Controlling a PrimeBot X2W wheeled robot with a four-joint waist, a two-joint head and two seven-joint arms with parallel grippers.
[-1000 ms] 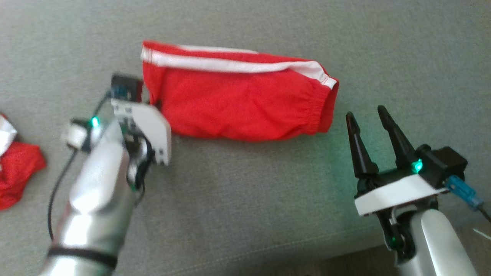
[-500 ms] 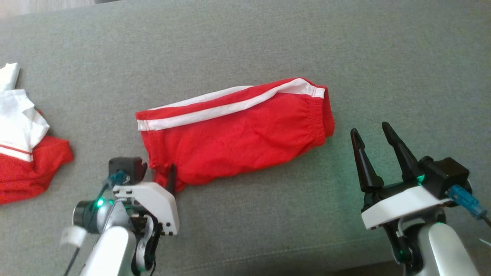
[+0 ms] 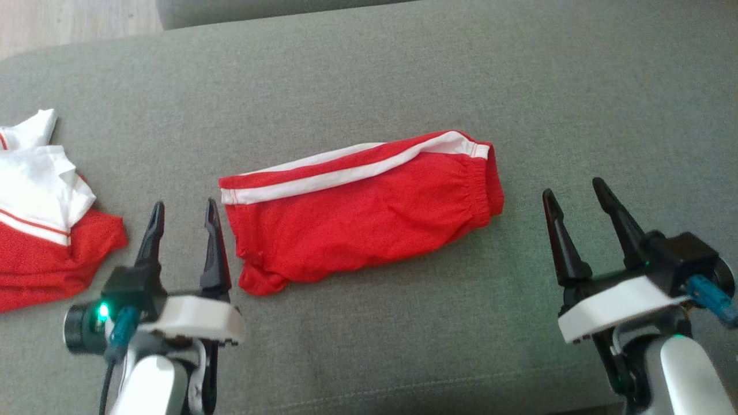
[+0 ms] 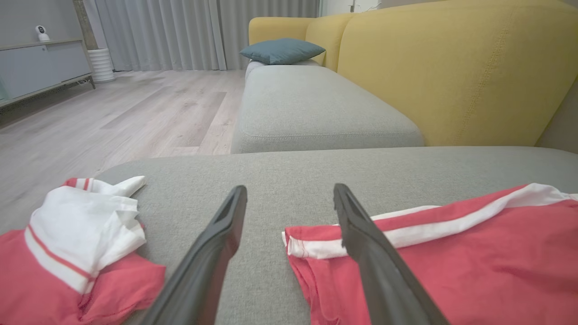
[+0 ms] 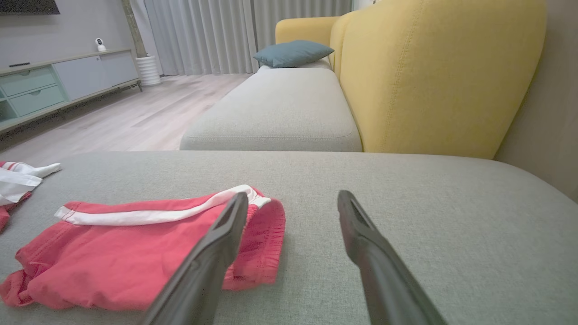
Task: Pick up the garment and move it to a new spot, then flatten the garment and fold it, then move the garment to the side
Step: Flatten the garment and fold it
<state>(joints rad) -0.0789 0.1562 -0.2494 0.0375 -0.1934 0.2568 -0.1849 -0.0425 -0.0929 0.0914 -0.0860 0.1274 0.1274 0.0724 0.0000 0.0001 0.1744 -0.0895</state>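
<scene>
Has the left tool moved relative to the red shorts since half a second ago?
Yes. The left tool was at the near-left corner of the red shorts; it has drawn back and now stands open beside their left edge.

Red shorts point(image 3: 357, 225) at the centre of the head view, two white stripes along the 12 o'clock edge, plain red elsewhere. At 9 o'clock, a second garment point(image 3: 52, 253), red below and white above, with a thin red line across the white. Under both, a plain grey woven sofa seat point(image 3: 403, 86). Black jaws on both arms, a white plate point(image 3: 196, 317) behind each pair. Green light point(image 3: 104, 311) at 8 o'clock, blue plug point(image 3: 709, 294) at 4 o'clock. In the right wrist view: mustard-yellow sofa back point(image 5: 429, 76) at 1 o'clock, teal cushion point(image 5: 293, 52) at 12, pale wood-grain floor point(image 5: 149, 117) at 10, grey pleated curtains point(image 5: 203, 36) at 11, mint-green and pale grey cabinet point(image 5: 58, 81) at 10.
</scene>
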